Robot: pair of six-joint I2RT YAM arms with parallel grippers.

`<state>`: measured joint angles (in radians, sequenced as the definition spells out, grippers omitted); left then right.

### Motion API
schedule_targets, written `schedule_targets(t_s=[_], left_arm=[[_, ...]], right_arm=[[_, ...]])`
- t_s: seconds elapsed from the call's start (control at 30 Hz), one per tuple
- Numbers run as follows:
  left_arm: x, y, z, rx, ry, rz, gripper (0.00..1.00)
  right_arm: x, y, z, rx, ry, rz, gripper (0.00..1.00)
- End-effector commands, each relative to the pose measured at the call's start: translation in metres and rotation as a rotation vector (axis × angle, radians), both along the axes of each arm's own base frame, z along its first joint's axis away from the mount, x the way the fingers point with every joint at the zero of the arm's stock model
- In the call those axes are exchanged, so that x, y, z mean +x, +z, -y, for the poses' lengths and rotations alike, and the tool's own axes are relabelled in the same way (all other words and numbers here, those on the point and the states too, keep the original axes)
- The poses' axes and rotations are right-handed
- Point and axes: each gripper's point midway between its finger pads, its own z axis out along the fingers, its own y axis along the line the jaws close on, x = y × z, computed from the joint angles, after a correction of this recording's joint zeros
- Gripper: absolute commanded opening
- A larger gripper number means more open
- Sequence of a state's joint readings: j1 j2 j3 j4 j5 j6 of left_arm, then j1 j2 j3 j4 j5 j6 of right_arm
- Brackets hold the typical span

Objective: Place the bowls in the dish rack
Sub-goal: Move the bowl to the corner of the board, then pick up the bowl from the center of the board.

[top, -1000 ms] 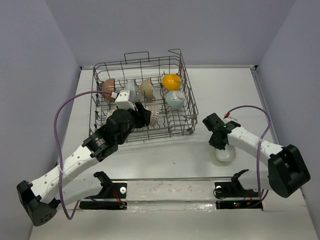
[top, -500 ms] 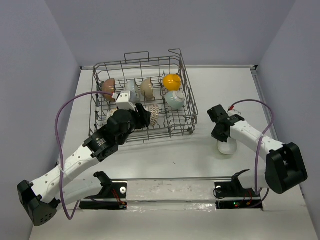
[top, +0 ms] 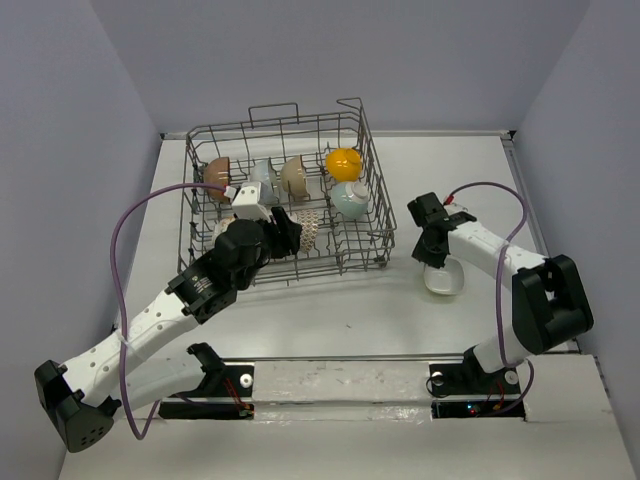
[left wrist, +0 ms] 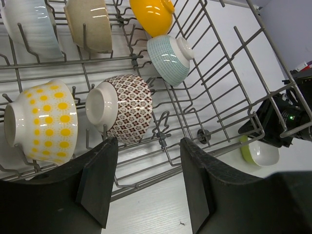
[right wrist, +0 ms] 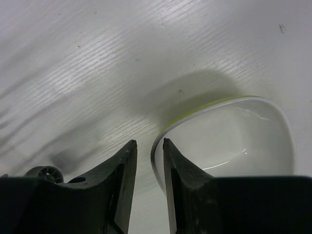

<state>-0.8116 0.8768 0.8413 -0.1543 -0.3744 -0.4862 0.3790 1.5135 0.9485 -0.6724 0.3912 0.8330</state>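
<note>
The grey wire dish rack (top: 372, 190) stands at the back middle; it also shows in the left wrist view (left wrist: 220, 63). In it sit a brown bowl (top: 217, 170), a white one (top: 262, 172), a beige one (top: 294, 175), an orange-yellow one (top: 343, 161), a pale teal one (top: 349, 199) and a brown-patterned one (top: 311, 228). A yellow-dotted bowl (left wrist: 44, 117) sits beside the patterned one (left wrist: 127, 108). My left gripper (top: 287, 230) hangs open and empty over the rack's front edge (left wrist: 148, 142). My right gripper (top: 432, 262) is opening at the rim of a green bowl with a white inside (top: 446, 280), one finger inside it (right wrist: 149, 142).
The green bowl (right wrist: 229, 131) casts a shadow on the white table (right wrist: 73, 73) right of the rack. It also shows in the left wrist view (left wrist: 261, 153). A purple cable (top: 125, 230) loops left of the rack. The arm bases sit along the near edge (top: 340, 385).
My right gripper has moved away from the near edge and a little left, toward the rack, and the green bowl has moved with it. The left arm has barely moved.
</note>
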Motion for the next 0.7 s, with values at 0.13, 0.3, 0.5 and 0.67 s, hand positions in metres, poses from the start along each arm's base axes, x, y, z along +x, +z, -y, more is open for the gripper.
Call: schedule_targets(t_s=[0.13,0.3,0.5,0.67], left_arm=[[0.001,0.002,-0.001,-0.003,0.001,0.025,0.63],[0.001,0.002,0.000,-0.003,0.000,0.027,0.63],[-0.001,0.005,-0.003,-0.011,0.000,0.034,0.63],[-0.001,0.007,0.000,-0.010,-0.008,0.033,0.63]], right_arm=[[0.021,0.057,-0.001,0.021,0.014,0.139,0.43],[0.004,0.084,0.017,-0.008,-0.031,0.204,0.48],[-0.043,0.057,0.061,-0.043,-0.143,0.144,0.48],[-0.044,0.058,0.058,0.008,-0.194,0.166,0.51]])
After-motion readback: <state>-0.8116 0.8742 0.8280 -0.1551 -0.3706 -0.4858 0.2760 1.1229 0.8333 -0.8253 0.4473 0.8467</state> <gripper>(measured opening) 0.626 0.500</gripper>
